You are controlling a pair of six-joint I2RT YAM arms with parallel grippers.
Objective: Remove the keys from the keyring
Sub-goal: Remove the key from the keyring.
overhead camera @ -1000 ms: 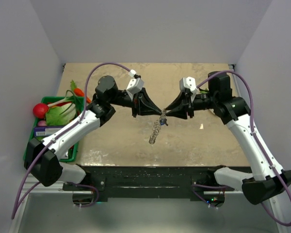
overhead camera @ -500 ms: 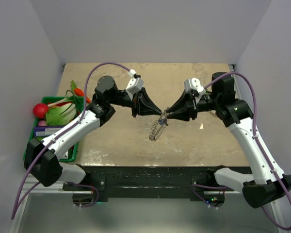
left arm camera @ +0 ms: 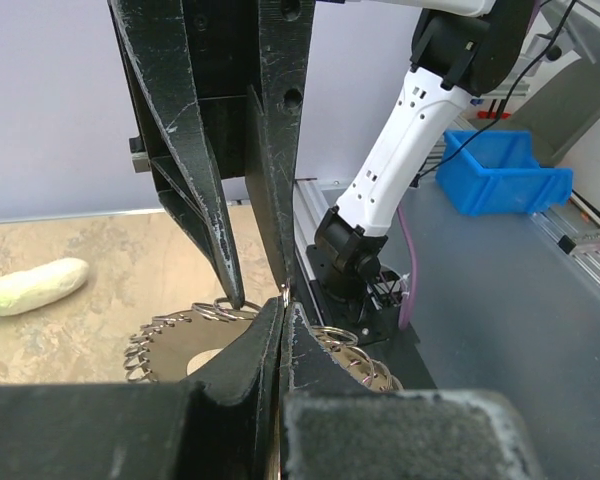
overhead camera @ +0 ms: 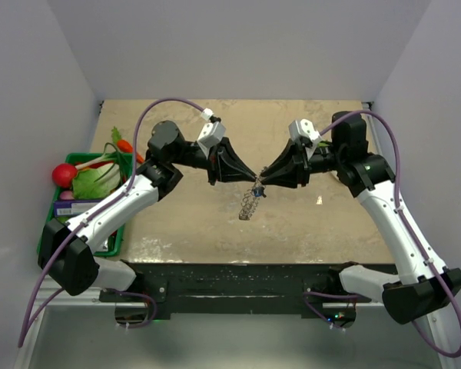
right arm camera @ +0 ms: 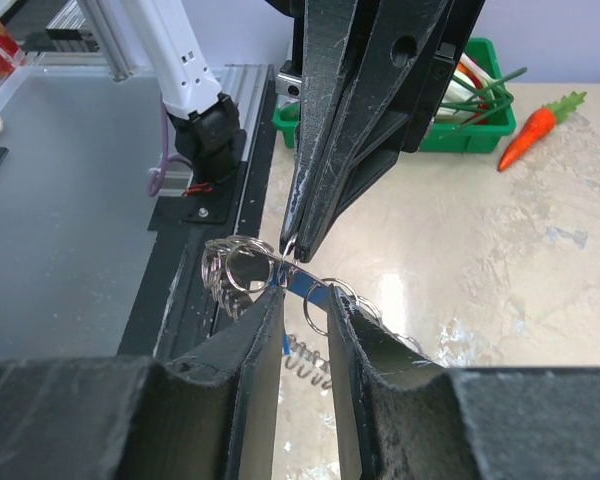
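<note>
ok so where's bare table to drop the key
Bare table along its far edge, and at the front edge right of the keyring. Crowded where the left end effector and right end effector meet, and by the green tray.

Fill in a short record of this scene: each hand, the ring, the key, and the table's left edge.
left hand: shut, pinching the top of the grey coiled metal keyring
right hand: jaws slightly apart at the small silver key with blue head; grip unclear
keyring: hangs from the point where both hands meet
left edge: green plastic tray holding vegetables
</note>
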